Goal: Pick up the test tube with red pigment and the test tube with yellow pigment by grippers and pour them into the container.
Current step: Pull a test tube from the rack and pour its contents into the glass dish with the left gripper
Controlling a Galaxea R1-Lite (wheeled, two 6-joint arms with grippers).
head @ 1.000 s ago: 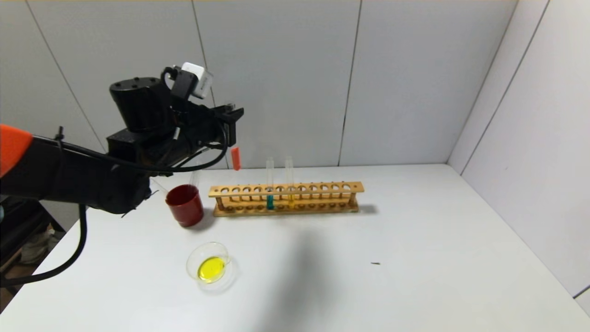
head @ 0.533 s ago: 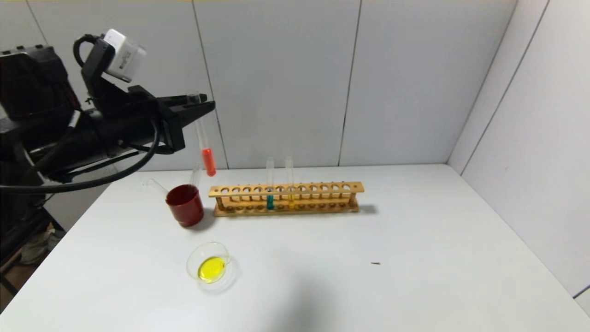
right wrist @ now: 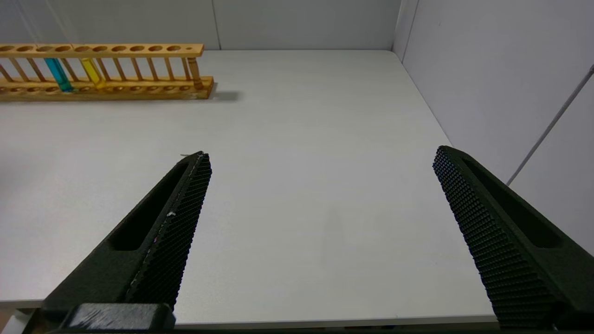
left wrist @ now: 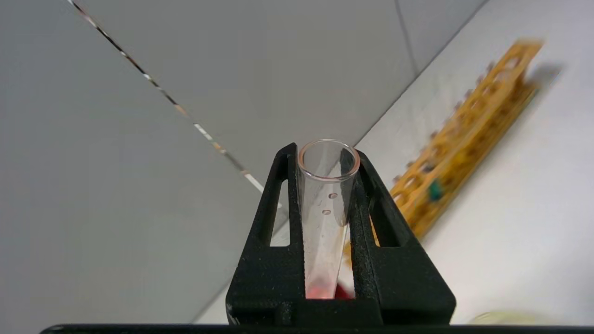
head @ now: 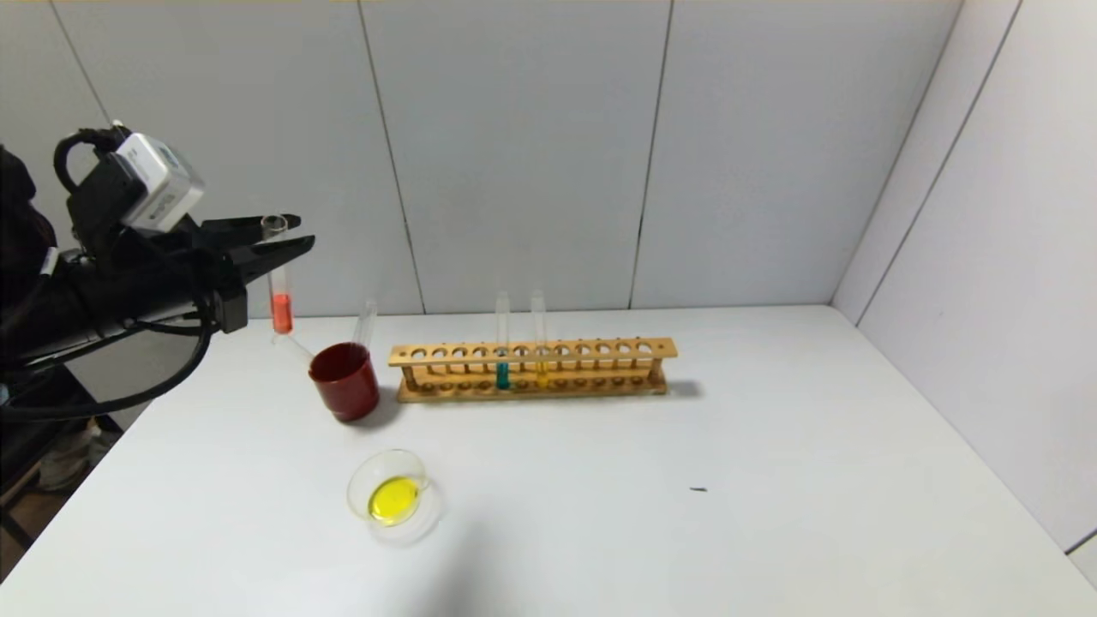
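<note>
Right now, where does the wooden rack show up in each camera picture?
Head view: the rack stands mid-table, beside the red cup.
Left wrist view: it runs slantwise behind the left gripper.
Right wrist view: at the far corner.
Shared landmark: the teal tube in it.

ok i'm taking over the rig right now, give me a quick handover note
Left gripper: shut on the test tube with red pigment, held upright in the air, left of the dark red cup, near the table's far-left edge.
Right gripper: open, empty, over bare table right of the wooden rack.
Container: near the front of the table, already holding yellow liquid.
Rack: one teal tube and one yellow tube standing in it. An empty tube leans in the cup.
Done: yellow seems poured.
Left: carry the red tube over the container and tip it in.
</note>
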